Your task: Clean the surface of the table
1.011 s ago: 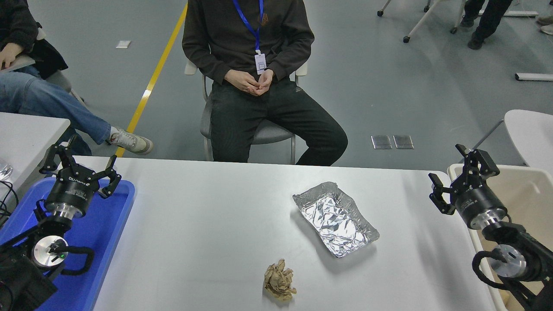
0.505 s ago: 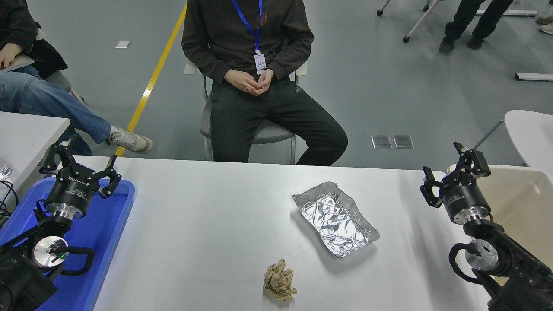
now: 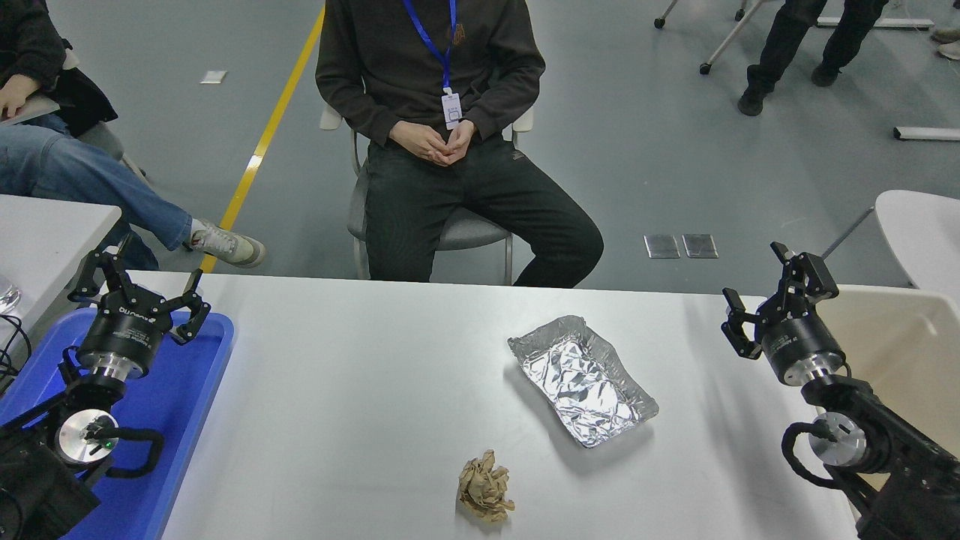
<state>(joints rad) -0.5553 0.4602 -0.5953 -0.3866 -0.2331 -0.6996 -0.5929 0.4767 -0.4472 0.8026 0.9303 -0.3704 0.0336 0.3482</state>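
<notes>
Two bits of litter lie on the table surface (image 3: 360, 390), the wide pale top that fills the lower half of the frame between the blue tray (image 3: 187, 420) at the lower left and the beige bin (image 3: 900, 337) at the right edge. Right of centre sits the bigger piece, a crumpled foil tray (image 3: 583, 379); it looks light, thin and easily crushed, so its raised rim seems the best place to pinch. Below it, near the bottom edge, is a wadded ball of brown paper (image 3: 486, 487), soft and light, likely safe to squeeze anywhere. At the right, the right gripper (image 3: 772, 300) hangs over the table's edge, fingers spread wide and empty. Parked over the blue tray, the left gripper (image 3: 139, 289) is also spread wide.
</notes>
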